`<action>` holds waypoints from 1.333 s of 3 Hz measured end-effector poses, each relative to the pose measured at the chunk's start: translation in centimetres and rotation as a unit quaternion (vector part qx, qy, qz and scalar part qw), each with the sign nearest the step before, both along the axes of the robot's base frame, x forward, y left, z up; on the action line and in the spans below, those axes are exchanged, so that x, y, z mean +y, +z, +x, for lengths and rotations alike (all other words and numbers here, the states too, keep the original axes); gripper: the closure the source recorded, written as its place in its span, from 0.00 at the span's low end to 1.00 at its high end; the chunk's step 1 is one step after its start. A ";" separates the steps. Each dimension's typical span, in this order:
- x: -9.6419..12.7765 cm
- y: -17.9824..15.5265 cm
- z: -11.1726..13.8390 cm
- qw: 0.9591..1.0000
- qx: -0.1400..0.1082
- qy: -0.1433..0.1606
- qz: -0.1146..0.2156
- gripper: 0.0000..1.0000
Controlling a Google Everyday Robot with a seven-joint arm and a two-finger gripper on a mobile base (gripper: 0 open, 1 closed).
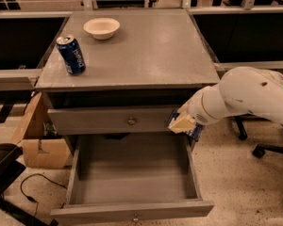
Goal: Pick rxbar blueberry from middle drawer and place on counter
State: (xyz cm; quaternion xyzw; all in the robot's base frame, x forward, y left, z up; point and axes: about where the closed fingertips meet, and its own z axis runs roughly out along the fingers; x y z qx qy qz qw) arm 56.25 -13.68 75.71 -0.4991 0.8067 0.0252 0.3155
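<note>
My gripper (183, 124) hangs at the end of the white arm, in front of the right end of the closed upper drawer and above the right side of the open middle drawer (132, 210). Its tan fingers are shut on the rxbar blueberry (195, 132), whose dark navy edges show around them. The middle drawer is pulled out and its grey inside shows nothing in it. The counter (151, 51) is above and to the left of the gripper.
A blue Pepsi can (70, 55) stands on the counter's left side and a white bowl (101, 28) sits at its back. A cardboard box (37, 142) and a black cable lie left of the cabinet. Chair bases (269, 149) stand on the right.
</note>
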 end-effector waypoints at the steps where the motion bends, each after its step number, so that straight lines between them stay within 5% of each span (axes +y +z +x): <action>1: 0.0 0.0 0.0 1.000 0.000 0.000 0.000 1.00; 2: -0.6 4.8 1.9 0.999 -0.019 0.000 -0.028 1.00; 3: -1.3 13.8 6.4 0.995 -0.051 0.008 -0.088 1.00; 4: -1.1 19.1 10.1 0.991 -0.087 0.022 -0.103 1.00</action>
